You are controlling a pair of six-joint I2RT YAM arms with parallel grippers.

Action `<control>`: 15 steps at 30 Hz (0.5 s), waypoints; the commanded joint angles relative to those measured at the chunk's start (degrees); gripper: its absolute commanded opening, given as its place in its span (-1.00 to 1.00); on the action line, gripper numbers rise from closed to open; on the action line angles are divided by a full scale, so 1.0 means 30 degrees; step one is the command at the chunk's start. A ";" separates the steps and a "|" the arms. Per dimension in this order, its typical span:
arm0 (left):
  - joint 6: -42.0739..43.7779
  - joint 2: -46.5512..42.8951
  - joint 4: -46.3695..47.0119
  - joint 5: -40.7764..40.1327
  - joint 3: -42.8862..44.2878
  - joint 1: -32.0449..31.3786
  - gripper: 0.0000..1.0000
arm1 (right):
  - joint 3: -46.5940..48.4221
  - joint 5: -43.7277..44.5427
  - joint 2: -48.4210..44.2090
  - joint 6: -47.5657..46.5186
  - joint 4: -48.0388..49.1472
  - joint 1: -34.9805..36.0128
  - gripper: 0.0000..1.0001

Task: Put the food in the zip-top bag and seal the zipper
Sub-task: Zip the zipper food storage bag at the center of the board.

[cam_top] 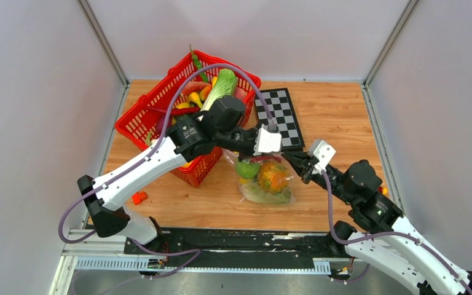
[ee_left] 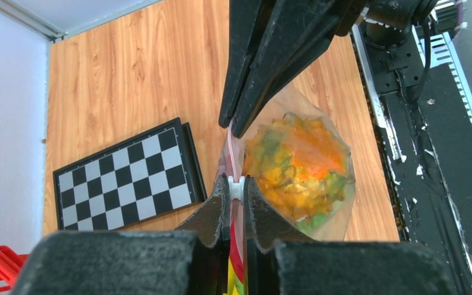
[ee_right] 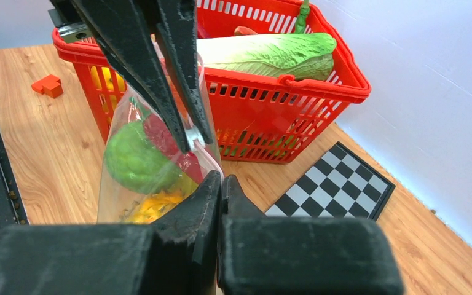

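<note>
The zip-top bag (cam_top: 264, 181) hangs over the table's middle, holding an orange pumpkin piece (ee_left: 301, 163), a green piece (ee_right: 134, 161), a red chilli (ee_right: 173, 144) and yellow food. My left gripper (ee_left: 236, 187) is shut on the white slider of the pink zipper (ee_left: 230, 147); it also shows in the top view (cam_top: 275, 147). My right gripper (ee_right: 220, 184) is shut on the bag's mouth edge, close beside the left one (cam_top: 296, 161). The strip runs taut between them. Lettuce (cam_top: 222, 85) and other food lie in the basket.
A red mesh basket (cam_top: 153, 120) stands at the back left, close behind the bag in the right wrist view (ee_right: 295, 92). A folded chessboard (cam_top: 281, 117) lies behind the grippers. A small orange piece (cam_top: 138, 197) lies on the wood at the front left.
</note>
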 commanded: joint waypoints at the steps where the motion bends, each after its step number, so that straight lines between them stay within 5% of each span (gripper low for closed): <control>1: -0.0228 -0.2017 0.1238 -0.0632 -0.1183 0.0071 -1.00 | -0.0461 0.1918 -0.0898 0.0271 0.1015 -0.0062 -1.00; 9: -0.0252 -0.2755 0.0599 -0.2166 -0.1678 0.0486 -1.00 | -0.0568 0.2301 -0.1285 0.0419 0.0222 -0.0063 -1.00; 15: -0.1736 -0.5154 0.2098 -0.2917 -0.5156 0.1776 -1.00 | -0.1013 0.5102 -0.2537 0.0945 0.0411 -0.0085 -1.00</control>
